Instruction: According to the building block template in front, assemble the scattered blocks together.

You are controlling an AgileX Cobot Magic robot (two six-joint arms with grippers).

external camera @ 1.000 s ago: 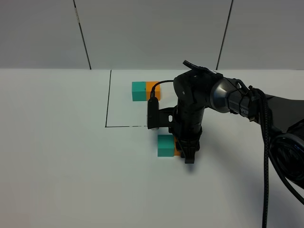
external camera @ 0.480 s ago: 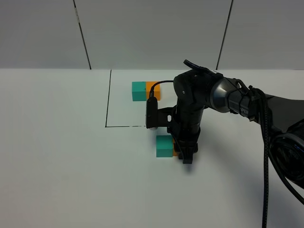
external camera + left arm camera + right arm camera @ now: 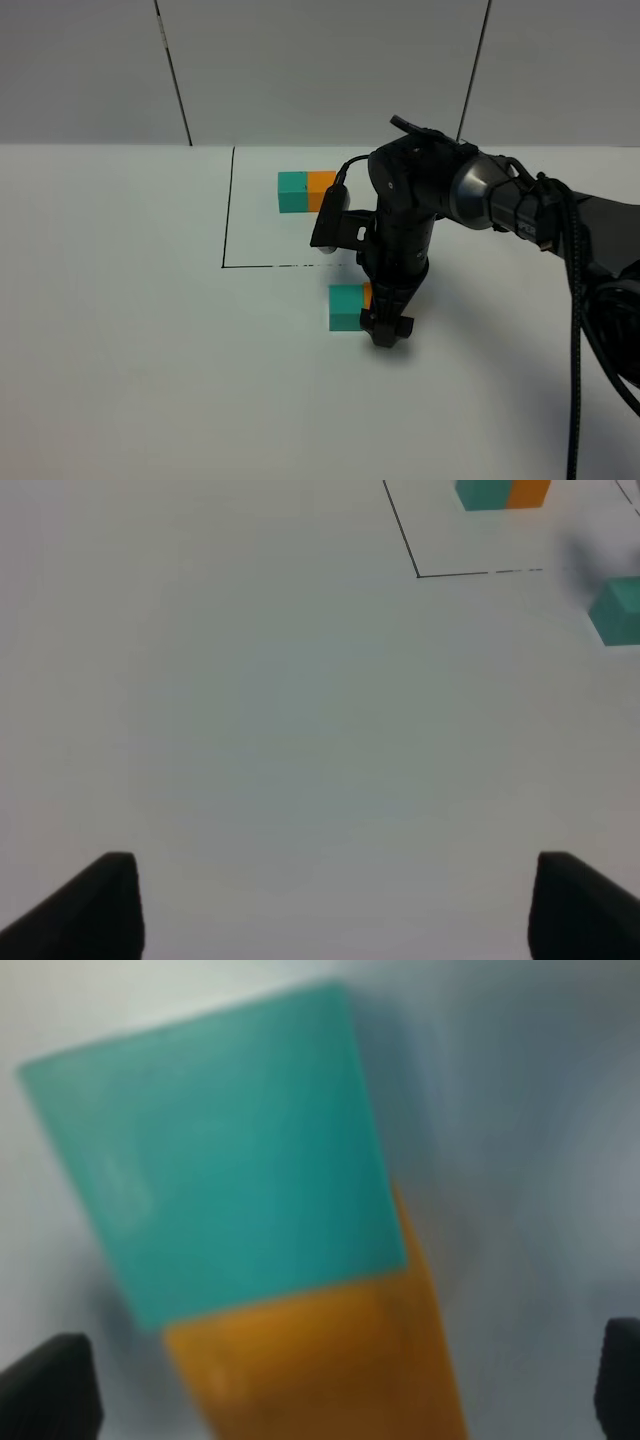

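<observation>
The template, a teal and orange bar [image 3: 307, 190], lies inside the black-lined square at the back; it also shows in the left wrist view [image 3: 503, 492]. The loose teal cube [image 3: 346, 307] sits in front of the line, with the loose orange cube [image 3: 367, 296] touching its right side, mostly hidden behind my right gripper [image 3: 385, 326]. In the right wrist view the teal cube [image 3: 230, 1150] and orange cube [image 3: 320, 1360] are joined face to face. My right gripper [image 3: 330, 1390] is open, its fingertips [image 3: 45, 1385] still close to the orange cube. My left gripper [image 3: 340, 910] is open and empty, far from the teal cube [image 3: 618, 610].
A black outline [image 3: 228, 215] marks a square on the white table [image 3: 120, 350]. The right arm and its cable [image 3: 560, 290] stretch in from the right edge. A grey panelled wall [image 3: 320, 70] stands behind the table.
The right wrist has risen and tilted back slightly above the pair. The teal cube has slid a little to the left, and less of the orange cube shows now.
</observation>
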